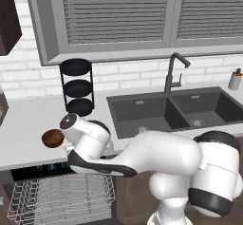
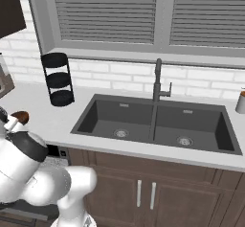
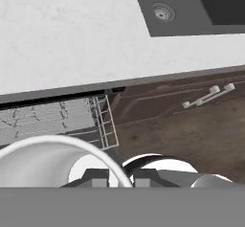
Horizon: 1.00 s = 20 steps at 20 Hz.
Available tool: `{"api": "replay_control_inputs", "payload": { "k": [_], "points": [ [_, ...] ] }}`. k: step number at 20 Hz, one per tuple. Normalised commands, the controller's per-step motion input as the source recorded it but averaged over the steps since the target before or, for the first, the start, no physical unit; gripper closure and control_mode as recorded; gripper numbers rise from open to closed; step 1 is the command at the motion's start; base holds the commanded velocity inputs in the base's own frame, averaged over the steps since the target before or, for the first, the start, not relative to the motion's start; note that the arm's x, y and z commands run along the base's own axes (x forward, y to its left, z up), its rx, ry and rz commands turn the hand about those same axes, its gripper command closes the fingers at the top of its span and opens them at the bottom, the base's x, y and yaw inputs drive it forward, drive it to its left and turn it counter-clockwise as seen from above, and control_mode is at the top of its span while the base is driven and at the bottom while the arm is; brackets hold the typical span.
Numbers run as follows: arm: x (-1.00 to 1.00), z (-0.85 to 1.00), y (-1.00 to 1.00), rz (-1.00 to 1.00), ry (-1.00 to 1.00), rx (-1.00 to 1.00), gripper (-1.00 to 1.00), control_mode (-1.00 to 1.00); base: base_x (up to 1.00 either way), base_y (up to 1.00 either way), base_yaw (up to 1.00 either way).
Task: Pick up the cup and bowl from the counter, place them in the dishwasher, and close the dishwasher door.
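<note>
Brown bowl point(image 1: 52, 138) one, on counter point(image 1: 28, 124); white-rimmed cup point(image 3: 52, 161) one, gripped in claw point(image 3: 115, 178).

No readable text, labels, brands, numbers or signs on anything in view.

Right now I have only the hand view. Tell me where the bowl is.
Observer: The bowl sits on the counter, near its front edge.
Operator: Say what lies below it.
Observer: The dishwasher is open, with its rack drawn out under that edge.
Operator: Name whatever stands behind the bowl.
Observer: A black tiered stand stands by the brick wall.
</note>
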Motion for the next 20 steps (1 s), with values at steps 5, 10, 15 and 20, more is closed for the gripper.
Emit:
{"api": "replay_control_inputs", "payload": {
  "k": [5, 10, 15, 20],
  "points": [
    [-0.50, -0.14, 0.62, -0.16, 0.00, -0.32, 1.00, -1.00, 0.00, 0.00, 0.00],
    [-0.06, -0.59, 0.70, -0.12, 0.00, -0.30, 1.00, -1.00, 0.00, 0.00, 0.00],
    [-0.01, -0.55, 0.65, -0.07, 0.00, -0.11, 1.00, -1.00, 0.00, 0.00, 0.00],
    [0.03, -0.55, 0.19, 0.00, 0.00, 0.00, 1.00, -1.00, 0.00, 0.00, 0.00]
  ]
}}
